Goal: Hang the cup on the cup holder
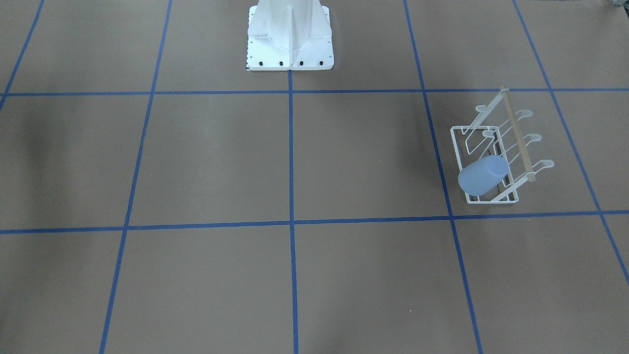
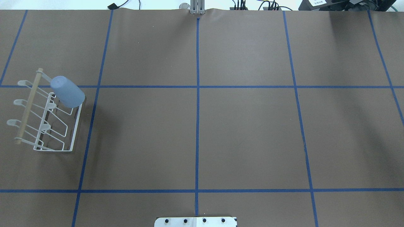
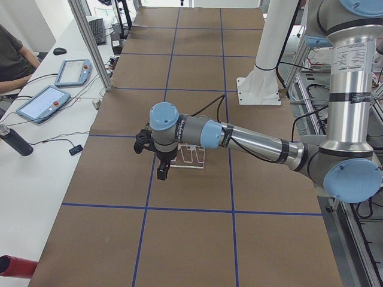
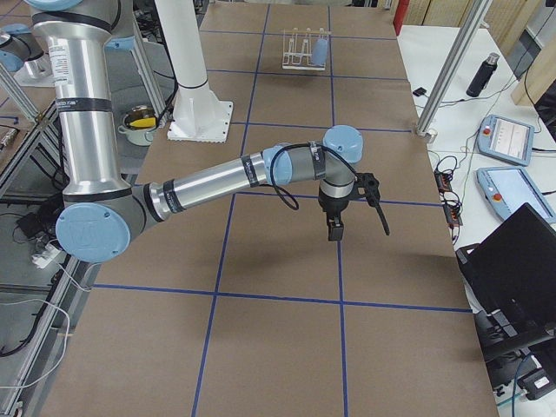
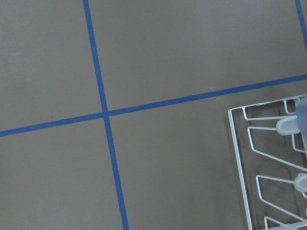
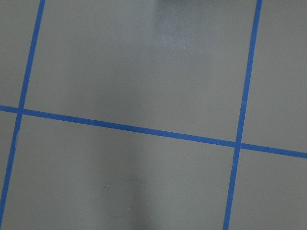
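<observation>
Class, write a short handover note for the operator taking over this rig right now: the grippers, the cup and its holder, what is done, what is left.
Left gripper: above the table near the cup holder. It shows only from the side, so open or shut cannot be told.
Right gripper: over bare table, far from the cup holder; state equally unclear.
Cup: hangs tilted on the cup holder, at the end farthest from the robot.
Done: cup hung.
Left: apparently nothing.

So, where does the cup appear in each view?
Front-facing: cup at right, on the rack.
Overhead: cup at far left.
Exterior left: not visible.
Exterior right: cup at top centre.
Left wrist: sliver at right edge.
Right wrist: not in it.
Shared landmark: the white rack.
</observation>
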You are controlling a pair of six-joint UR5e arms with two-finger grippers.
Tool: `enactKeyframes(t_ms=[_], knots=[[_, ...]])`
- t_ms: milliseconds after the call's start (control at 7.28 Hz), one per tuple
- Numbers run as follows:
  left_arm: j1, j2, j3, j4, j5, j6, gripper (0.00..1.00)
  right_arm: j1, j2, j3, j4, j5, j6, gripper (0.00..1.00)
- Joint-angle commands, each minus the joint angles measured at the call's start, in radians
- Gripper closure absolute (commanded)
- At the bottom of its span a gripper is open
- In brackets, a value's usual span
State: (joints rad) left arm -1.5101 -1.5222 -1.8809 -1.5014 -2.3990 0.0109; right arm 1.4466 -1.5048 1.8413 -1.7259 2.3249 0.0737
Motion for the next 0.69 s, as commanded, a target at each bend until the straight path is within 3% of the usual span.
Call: enactKeyframes(t_ms=[0, 549], knots=[[0.001, 0.014, -0.018, -0.002, -0.002, -0.003, 0.01, 0.000, -0.038, 0.003, 0.026, 0.004, 0.000, 0.00], [0.002, 0.007, -0.014, -0.006, 0.000, -0.003, 0.01, 0.040, -0.080, 0.002, 0.023, 0.008, -0.002, 0.00]])
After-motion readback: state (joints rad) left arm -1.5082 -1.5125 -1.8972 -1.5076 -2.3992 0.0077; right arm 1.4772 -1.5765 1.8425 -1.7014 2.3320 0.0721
